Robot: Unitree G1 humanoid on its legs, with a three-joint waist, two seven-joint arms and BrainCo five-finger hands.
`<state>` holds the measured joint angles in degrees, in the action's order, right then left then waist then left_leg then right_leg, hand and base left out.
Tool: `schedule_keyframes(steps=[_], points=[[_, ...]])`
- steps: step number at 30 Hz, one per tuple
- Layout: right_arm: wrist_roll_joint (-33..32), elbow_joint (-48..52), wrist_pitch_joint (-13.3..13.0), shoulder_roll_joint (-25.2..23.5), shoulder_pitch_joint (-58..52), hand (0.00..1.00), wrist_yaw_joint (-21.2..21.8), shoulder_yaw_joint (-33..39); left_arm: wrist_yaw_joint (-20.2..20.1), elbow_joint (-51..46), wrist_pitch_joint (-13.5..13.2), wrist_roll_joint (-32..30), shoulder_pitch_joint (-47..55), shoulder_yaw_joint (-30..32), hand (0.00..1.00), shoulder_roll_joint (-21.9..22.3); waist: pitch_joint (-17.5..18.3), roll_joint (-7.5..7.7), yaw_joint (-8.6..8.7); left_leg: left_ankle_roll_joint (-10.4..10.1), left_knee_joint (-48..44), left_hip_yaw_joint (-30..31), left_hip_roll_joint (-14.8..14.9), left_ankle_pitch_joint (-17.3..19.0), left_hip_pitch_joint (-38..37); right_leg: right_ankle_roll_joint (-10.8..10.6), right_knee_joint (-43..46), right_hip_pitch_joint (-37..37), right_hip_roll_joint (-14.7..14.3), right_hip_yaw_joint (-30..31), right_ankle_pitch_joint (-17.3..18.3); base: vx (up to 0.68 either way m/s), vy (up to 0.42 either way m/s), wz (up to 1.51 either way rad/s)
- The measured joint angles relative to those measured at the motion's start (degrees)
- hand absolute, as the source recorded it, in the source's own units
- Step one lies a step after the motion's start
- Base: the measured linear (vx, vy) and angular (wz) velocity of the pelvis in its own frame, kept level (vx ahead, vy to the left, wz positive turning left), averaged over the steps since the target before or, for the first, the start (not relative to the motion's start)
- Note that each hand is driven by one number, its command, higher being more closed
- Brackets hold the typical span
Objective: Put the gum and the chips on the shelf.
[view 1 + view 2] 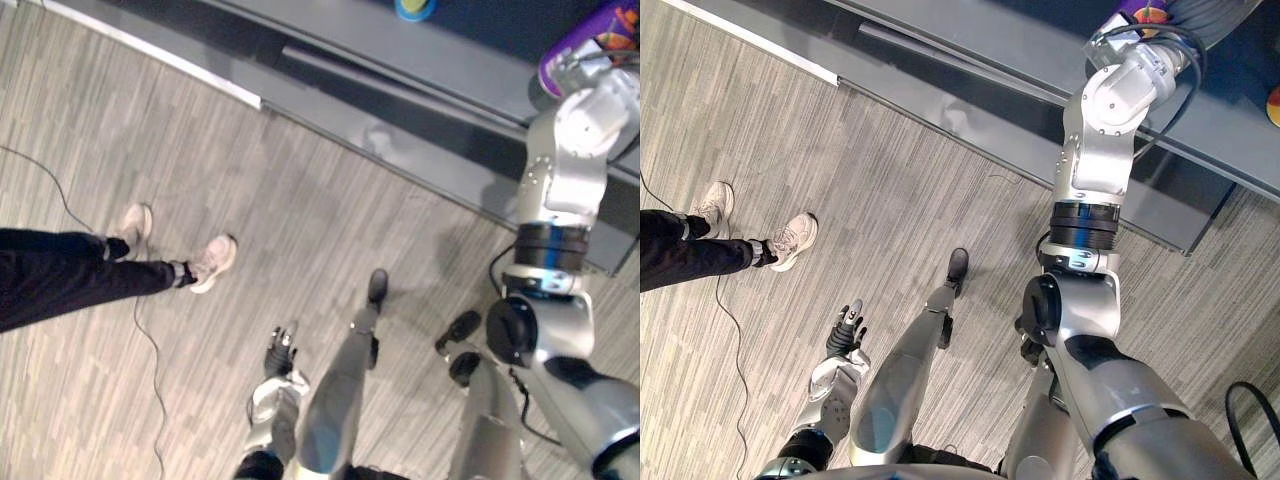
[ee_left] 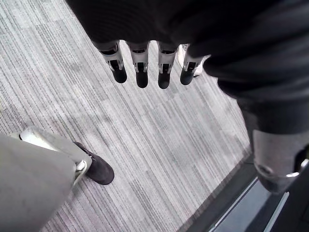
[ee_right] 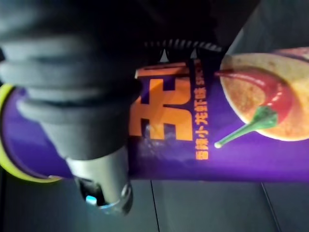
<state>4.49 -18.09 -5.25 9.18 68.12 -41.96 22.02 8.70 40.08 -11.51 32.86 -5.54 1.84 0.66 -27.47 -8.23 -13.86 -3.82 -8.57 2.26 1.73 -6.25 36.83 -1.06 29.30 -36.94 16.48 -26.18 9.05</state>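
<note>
My right hand [image 3: 99, 176] is clenched round the purple chips [image 3: 231, 159], thumb across the can, holding it over the grey shelf [image 1: 430, 65]. My left hand [image 2: 140, 67] hangs above the floor [image 2: 145, 135], fingers straight, released and empty.

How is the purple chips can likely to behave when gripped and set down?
The chips can is a smooth round tube, so it would probably roll if laid on its side. Its smooth wall may slip in the right robot hand clasping it. It looks stiff, and being long and narrow could tip if stood upright.
</note>
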Motion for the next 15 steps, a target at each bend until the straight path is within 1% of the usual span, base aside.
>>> schedule_keyframes(steps=[4,9,11,13,15], points=[[0.01,-0.05,0.00,0.35,1.01,1.00,0.04,-0.19,-0.06,-1.77,-0.23,0.73,0.01,-0.74,0.00,0.53,0.13,-0.20,0.16,-0.23,0.29,-0.09,-0.04,0.01,1.09,-0.01,0.24,-1.06,0.28,-0.32,0.07,-0.01,-0.037,0.04],[0.01,-1.87,0.06,1.24,1.50,1.00,0.10,-0.62,-0.13,-2.25,-0.25,0.80,0.03,-1.69,0.00,1.01,0.15,-0.23,0.18,0.22,0.41,-0.34,-0.05,-0.65,2.10,-0.01,0.39,-2.03,0.50,-0.57,0.06,0.00,-0.035,0.03],[0.00,-3.44,0.22,1.70,1.99,1.00,0.25,-1.80,-0.20,-2.42,-0.27,0.89,0.03,-2.09,0.00,1.07,0.15,-0.24,0.21,0.20,0.43,-0.45,-0.04,-0.63,2.23,-0.01,0.34,-2.27,0.50,-0.53,0.06,0.01,-0.042,-0.03],[0.00,-3.52,0.27,2.39,2.82,1.00,1.30,-3.46,-0.26,-3.55,-0.29,3.05,0.03,-2.19,0.00,1.14,0.16,-0.26,0.19,0.16,0.43,-0.76,0.00,-0.70,3.30,0.00,0.57,-3.65,0.51,-0.21,0.05,-0.01,-0.045,-0.05],[-0.01,-3.98,0.27,3.19,3.27,1.00,1.28,-4.31,-0.27,-4.00,-0.33,3.05,0.03,-2.19,0.00,1.14,0.19,-0.30,0.22,0.21,0.44,-0.84,0.02,-0.82,3.92,0.00,0.71,-4.37,0.55,-0.17,0.05,0.00,-0.033,-0.02]])
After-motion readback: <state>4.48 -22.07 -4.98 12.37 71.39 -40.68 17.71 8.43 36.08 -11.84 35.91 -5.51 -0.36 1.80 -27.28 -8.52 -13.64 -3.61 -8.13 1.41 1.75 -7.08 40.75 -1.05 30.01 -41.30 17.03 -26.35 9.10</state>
